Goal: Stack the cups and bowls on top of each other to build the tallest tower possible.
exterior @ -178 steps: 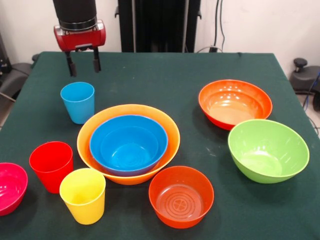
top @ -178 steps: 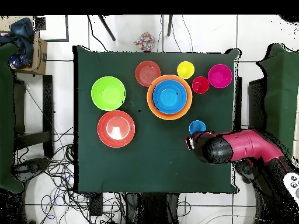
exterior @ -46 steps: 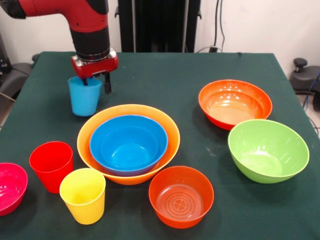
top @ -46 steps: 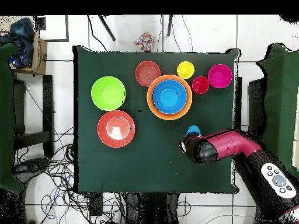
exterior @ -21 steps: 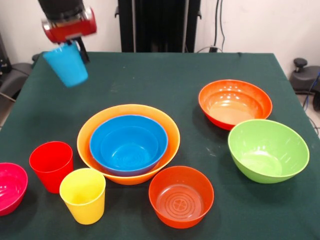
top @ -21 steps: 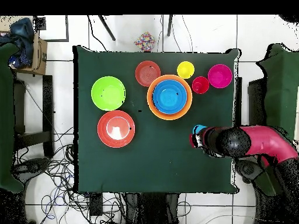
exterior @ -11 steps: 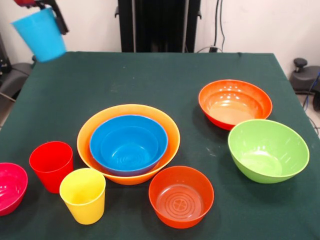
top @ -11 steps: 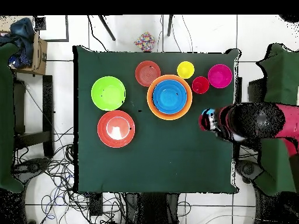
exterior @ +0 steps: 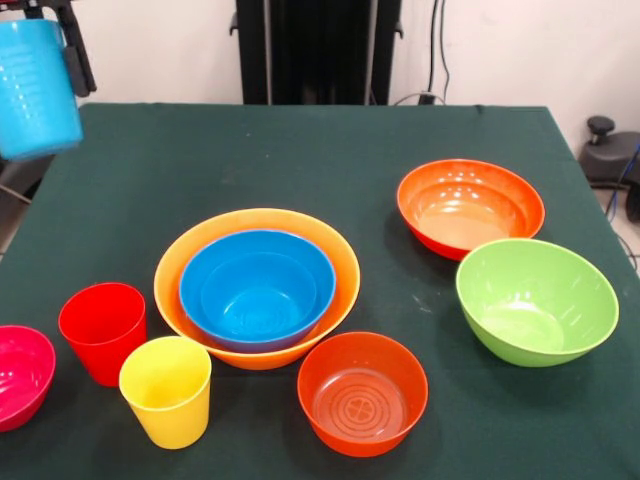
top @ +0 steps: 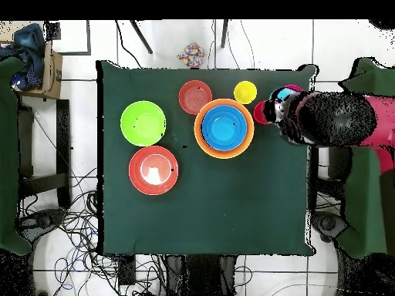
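Note:
My gripper (exterior: 62, 60) is shut on the rim of the light blue cup (exterior: 35, 85), which hangs upright high above the table's left edge in the front view. In the overhead view the cup (top: 287, 95) and gripper (top: 283, 105) hover over the red cup (top: 261, 115) and the magenta bowl, which the arm mostly hides. The tower is the pale orange bowl (exterior: 340, 262) with the blue bowl (exterior: 257, 290) nested inside. In front of me stand the red cup (exterior: 102, 330) and the yellow cup (exterior: 167, 390), with the magenta bowl (exterior: 20, 375) beside them.
A small red-orange bowl (exterior: 362, 392) sits near the front edge. A larger red-orange bowl (exterior: 470, 207) and the lime green bowl (exterior: 535, 300) stand to the right. Dark green cloth covers the table (exterior: 300, 150).
The gripper took hold of the light blue cup on the table and lifted it. Over the last second it has carried the cup to the left in the front view, over the red cup and magenta bowl.

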You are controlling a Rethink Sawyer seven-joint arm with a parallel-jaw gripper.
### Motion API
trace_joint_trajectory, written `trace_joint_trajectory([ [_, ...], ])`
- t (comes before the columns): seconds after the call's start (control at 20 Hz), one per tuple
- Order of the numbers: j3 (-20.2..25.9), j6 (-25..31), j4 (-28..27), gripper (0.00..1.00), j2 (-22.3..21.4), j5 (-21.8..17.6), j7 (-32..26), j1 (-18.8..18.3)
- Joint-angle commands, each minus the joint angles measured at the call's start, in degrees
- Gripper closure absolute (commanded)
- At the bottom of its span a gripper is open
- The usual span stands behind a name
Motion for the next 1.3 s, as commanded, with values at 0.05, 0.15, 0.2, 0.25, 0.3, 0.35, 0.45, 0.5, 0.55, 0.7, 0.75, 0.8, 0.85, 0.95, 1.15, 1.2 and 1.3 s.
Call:
trace_joint_trajectory([
  [0.05,-6.61,-2.18,-6.77,1.0,2.09,0.04,9.97,6.66],
  [0.15,-7.62,-2.89,-6.72,1.0,1.96,0.21,10.24,7.41],
  [0.2,-7.8,-4.06,-4.59,1.0,0.92,0.47,10.41,7.12],
  [0.25,-8.14,-4.7,-3.72,1.0,0.51,0.63,10.45,7.19],
  [0.3,-8.48,-5.33,-2.84,1.0,0.09,0.78,10.5,7.26],
  [0.35,-8.85,-5.64,-2.7,1.0,0.03,0.91,10.44,7.48],
  [0.45,-9.65,-6.0,-2.87,1.0,0.03,1.1,10.48,8.16],
  [0.5,-10.05,-5.86,-3.23,1.0,0.15,1.22,10.54,8.71],
  [0.55,-10.35,-5.67,-3.52,1.0,0.32,1.32,10.49,9.07],
  [0.7,-11.48,-4.66,-5.64,1.0,1.37,1.7,10.99,10.97],
  [0.75,-11.72,-4.56,-6.07,1.0,1.65,1.8,11.01,11.33],
  [0.8,-12.06,-4.72,-6.6,1.0,2.03,1.75,11.09,11.77],
  [0.85,-12.39,-4.88,-7.12,1.0,2.41,1.7,11.17,12.2],
  [0.95,-13.06,-5.26,-8.03,1.0,3.25,1.47,11.05,12.91],
  [1.15,-14.23,-5.56,-9.77,1.0,4.72,1.39,11.28,14.74],
  [1.2,-14.49,-5.66,-10.1,1.0,5.12,1.45,11.43,15.3],
  [1.3,-15.14,-6.33,-10.87,1.0,6.12,1.24,12.02,16.63],
])
